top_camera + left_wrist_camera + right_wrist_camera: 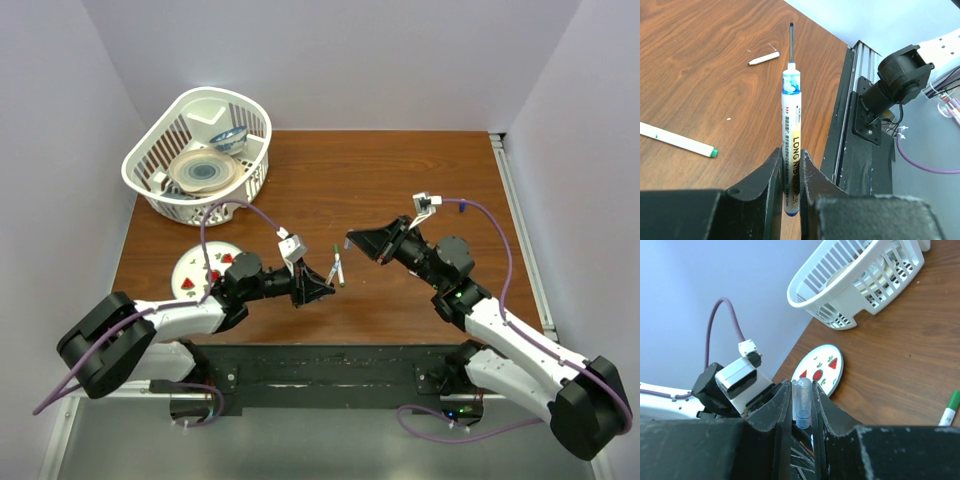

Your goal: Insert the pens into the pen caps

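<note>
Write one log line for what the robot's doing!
left gripper: shut on pen | right gripper: shut on bluish cap | capping: not yet done | loose: green-ended pen

White blue-stained pen (791,131), pale blue cap (801,401)

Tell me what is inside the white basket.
The white basket holds a plate with blue rings, a small blue-patterned bowl and an unidentifiable white item. Anything under the plate is hidden.
</note>
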You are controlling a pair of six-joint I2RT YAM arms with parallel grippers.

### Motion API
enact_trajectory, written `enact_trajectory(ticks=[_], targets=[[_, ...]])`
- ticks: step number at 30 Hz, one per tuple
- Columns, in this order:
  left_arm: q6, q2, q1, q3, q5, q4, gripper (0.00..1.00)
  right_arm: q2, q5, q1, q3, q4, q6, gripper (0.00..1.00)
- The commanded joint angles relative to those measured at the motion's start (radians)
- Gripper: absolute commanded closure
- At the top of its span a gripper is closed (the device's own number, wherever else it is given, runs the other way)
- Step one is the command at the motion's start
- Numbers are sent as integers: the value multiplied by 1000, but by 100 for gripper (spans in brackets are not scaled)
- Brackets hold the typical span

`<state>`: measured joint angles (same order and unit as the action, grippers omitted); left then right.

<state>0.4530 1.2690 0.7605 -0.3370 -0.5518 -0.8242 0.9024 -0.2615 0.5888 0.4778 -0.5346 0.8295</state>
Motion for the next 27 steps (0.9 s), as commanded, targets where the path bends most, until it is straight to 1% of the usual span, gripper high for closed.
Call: enact_trajectory(ticks=[1, 6, 14, 20, 23, 26, 27], targets=[[-2, 6, 5, -34, -17, -79, 100, 3, -16, 12, -1, -73, -20, 100], [7, 6, 3, -31, -23, -99, 100, 30, -5, 26, -19, -102, -29, 100], [10, -3, 3, -31, -30, -107, 100, 53, 33, 75, -10, -90, -67, 100], [15, -13, 3, -31, -20, -102, 100, 36, 70, 108, -15, -65, -95, 100], [29, -14, 3, -30, -13, -115, 100, 15, 90, 117, -33, -64, -104, 100], [73, -19, 3, -20, -11, -164, 100, -2, 107, 134, -54, -80, -124, 100], [108, -19, 3, -14, -11, -182, 100, -5, 116, 143, -64, -108, -128, 100]])
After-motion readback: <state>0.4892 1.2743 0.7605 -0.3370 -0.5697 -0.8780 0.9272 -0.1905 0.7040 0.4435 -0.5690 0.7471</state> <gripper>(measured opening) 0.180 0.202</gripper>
